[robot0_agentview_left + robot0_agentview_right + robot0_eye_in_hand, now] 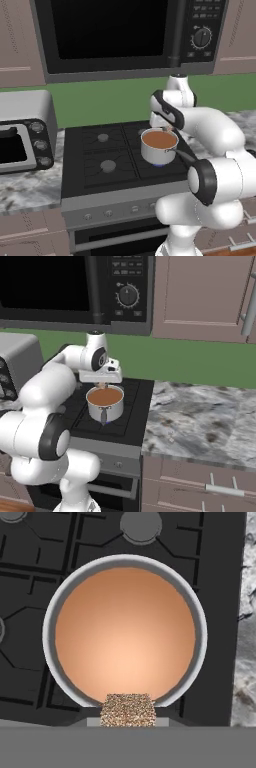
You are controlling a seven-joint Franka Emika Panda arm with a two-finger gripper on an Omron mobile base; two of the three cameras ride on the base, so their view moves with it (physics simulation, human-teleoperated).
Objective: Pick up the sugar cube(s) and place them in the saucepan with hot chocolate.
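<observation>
Between the finger tips at the bottom of the hand view sits a small speckled golden-brown sugar cube [128, 710], gripped by the hand [128, 722], whose jaws are closed on its two sides. Directly beneath it lies the small round silver-steel saucepan with hot chocolate [125, 632], its smooth brown liquid reaching nearly to the rim; the cube hangs over the pan's near edge, above the liquid and not in it. In the left base view the saucepan [159, 146] stands on the front right burner of the black gas stove [102, 155], its long thin dark-grey handle [185, 156] pointing toward the robot. The hand [102, 384] hovers just above the pan's far rim in the right base view. To the stove's right stretches the grey marbled stone surface [200, 416]. A silver toaster oven [22, 135] stands on the surface to the stove's left, and a black microwave with a round dial [125, 35] hangs above the stove against the green wall.
</observation>
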